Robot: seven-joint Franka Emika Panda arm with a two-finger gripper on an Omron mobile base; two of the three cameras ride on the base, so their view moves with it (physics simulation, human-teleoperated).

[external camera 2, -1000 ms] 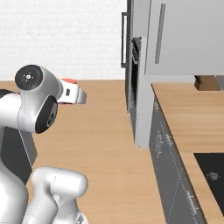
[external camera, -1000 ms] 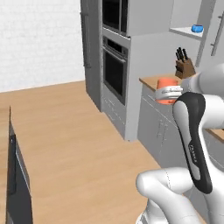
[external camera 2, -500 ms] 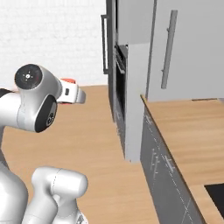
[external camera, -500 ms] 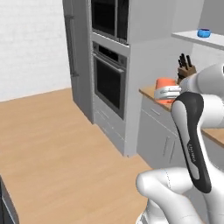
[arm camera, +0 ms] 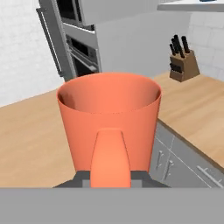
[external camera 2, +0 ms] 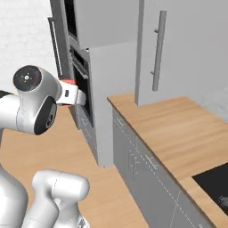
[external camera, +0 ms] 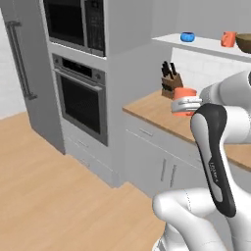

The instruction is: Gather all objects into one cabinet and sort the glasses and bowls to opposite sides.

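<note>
My gripper [external camera: 185,104] is shut on one orange cup [external camera: 185,95], held upright in the air off the counter's front edge. In the hand view this orange cup [arm camera: 109,118] stands close up between my fingers, open mouth up. The gripper [external camera 2: 71,94] with a sliver of orange also shows in the right base view. On the cabinet's white shelf floor [external camera: 206,44] at the upper right stand the small blue bowl [external camera: 187,37], the second orange cup [external camera: 228,39] and the brown wooden bowl [external camera: 243,42], partly cut off by the edge.
A wooden knife block [external camera: 170,81] with black handles stands on the wooden counter [external camera: 157,110] under the shelf, also knife block [arm camera: 181,61]. A wall oven [external camera: 81,100] and tall grey units fill the left. A grey door panel with handle [external camera 2: 158,49] hangs over the counter [external camera 2: 178,133].
The whole scene has shifted: the base has moved, bringing counter, knife block and shelf nearer and more central. The orange cup stays in my gripper, held as before.
</note>
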